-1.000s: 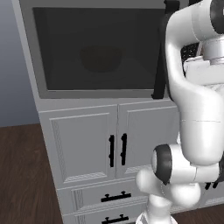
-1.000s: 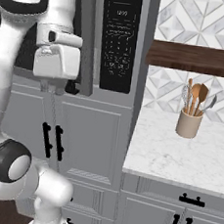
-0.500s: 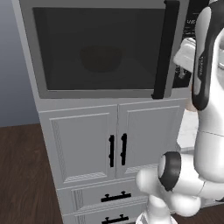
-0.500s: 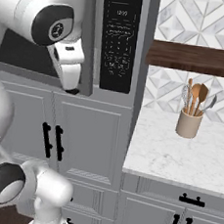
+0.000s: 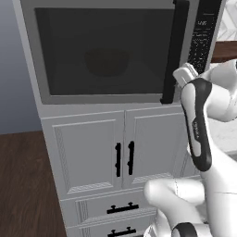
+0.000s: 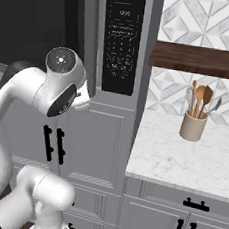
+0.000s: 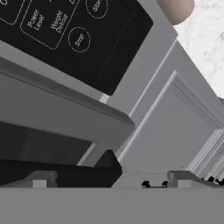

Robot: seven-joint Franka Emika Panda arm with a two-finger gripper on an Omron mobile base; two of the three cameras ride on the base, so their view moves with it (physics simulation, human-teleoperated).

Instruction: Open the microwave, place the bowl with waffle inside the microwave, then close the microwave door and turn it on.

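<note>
The grey microwave (image 5: 30,55) fills the upper cabinet, and its black keypad (image 6: 122,37) (image 7: 65,30) shows Stop and Start buttons in the hand view. The microwave door (image 5: 106,51) looks shut, with its black bar handle (image 5: 174,51) (image 6: 71,16) upright at its right edge. A dim round bowl (image 5: 107,62) shows behind the dark glass; I cannot make out a waffle. My gripper (image 7: 111,179) is open and holds nothing. It sits just below the handle's lower end (image 7: 65,171), close under the keypad, at the door's lower right corner (image 5: 184,76).
Grey cabinet doors with short black handles (image 5: 124,159) stand below the microwave. To the right is a marble counter (image 6: 182,154) with a beige cup of wooden utensils (image 6: 193,126) (image 7: 175,8), under a dark wood shelf (image 6: 203,61).
The arm has folded downward. The hand has dropped from beside the upper handle to its lower end. The gripper stays open, and the door and bowl have not moved.
</note>
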